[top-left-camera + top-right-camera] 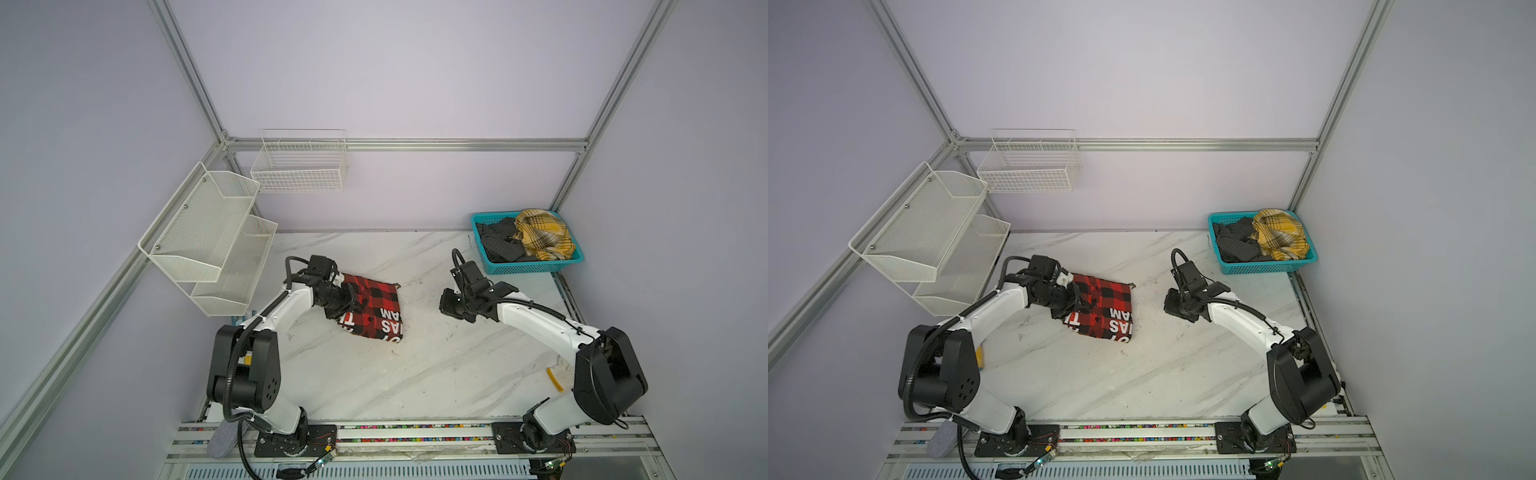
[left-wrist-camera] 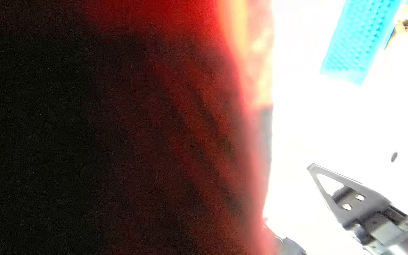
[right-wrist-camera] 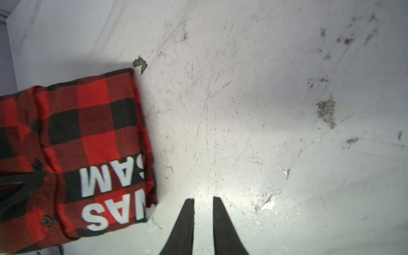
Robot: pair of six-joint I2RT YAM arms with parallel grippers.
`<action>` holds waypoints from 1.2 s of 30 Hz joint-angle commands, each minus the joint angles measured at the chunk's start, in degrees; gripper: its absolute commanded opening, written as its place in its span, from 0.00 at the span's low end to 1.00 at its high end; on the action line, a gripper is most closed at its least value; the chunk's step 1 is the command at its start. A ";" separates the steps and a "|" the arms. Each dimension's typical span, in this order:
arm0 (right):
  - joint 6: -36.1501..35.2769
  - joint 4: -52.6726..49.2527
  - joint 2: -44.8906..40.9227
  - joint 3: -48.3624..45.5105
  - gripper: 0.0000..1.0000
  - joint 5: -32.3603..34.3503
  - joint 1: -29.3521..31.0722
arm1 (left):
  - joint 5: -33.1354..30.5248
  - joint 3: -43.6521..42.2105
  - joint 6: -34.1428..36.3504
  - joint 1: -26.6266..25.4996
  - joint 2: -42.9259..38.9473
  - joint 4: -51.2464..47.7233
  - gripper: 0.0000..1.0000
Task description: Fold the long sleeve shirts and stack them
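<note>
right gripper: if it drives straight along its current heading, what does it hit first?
Probably the bare marble table: the right gripper angles down at it, nothing between. The red-and-black shirt lies beside that line, not in it. Depth is uncertain.

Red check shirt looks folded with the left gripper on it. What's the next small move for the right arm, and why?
Probably swing the right gripper toward the teal basket. It hangs empty over bare table, jaws slightly apart, while the red shirt is held folded compactly in the left gripper. The yellow plaid garment and the dark grey garment lie crumpled in the basket, unfolded.
</note>
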 commanded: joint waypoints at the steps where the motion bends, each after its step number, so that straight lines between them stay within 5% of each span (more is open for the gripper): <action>1: -0.37 -1.06 -0.79 0.87 0.19 1.33 -0.33 | -22.39 17.29 14.59 0.50 -3.51 -22.13 0.00; 6: -0.44 1.34 -0.21 0.61 0.18 1.64 -1.22 | -55.19 26.17 13.46 -3.93 -0.88 -35.09 0.00; 8: -0.25 2.80 -0.22 0.19 0.17 0.87 -2.16 | -61.99 24.82 11.67 -5.68 0.56 -36.39 0.00; 15: -1.53 5.74 -3.40 -3.11 0.16 -3.54 -8.31 | -65.25 21.49 -0.53 -14.43 14.36 -40.40 0.00; 24: -4.98 5.65 -10.60 -9.59 0.16 -9.01 -16.48 | -58.64 37.64 -11.99 -31.42 33.54 -41.70 0.01; 27: -5.35 5.05 -12.68 -11.20 0.21 -10.71 -18.88 | -51.37 45.61 -14.59 -35.88 39.10 -40.61 0.60; 28: -5.35 4.80 -13.46 -11.47 0.24 -11.02 -19.34 | -49.49 48.00 -14.96 -37.22 40.19 -39.97 0.70; 31: -5.79 2.99 -15.98 -11.08 0.36 -11.58 -19.84 | -44.32 55.97 -15.29 -40.03 41.20 -38.31 0.85; 32: -6.86 1.62 -16.61 -10.51 0.40 -11.51 -19.80 | -43.11 58.80 -15.45 -40.28 40.92 -38.25 0.99; 36: -9.29 -1.19 -17.69 -9.16 0.46 -12.16 -18.96 | -40.33 63.98 -14.95 -39.95 35.35 -38.22 1.00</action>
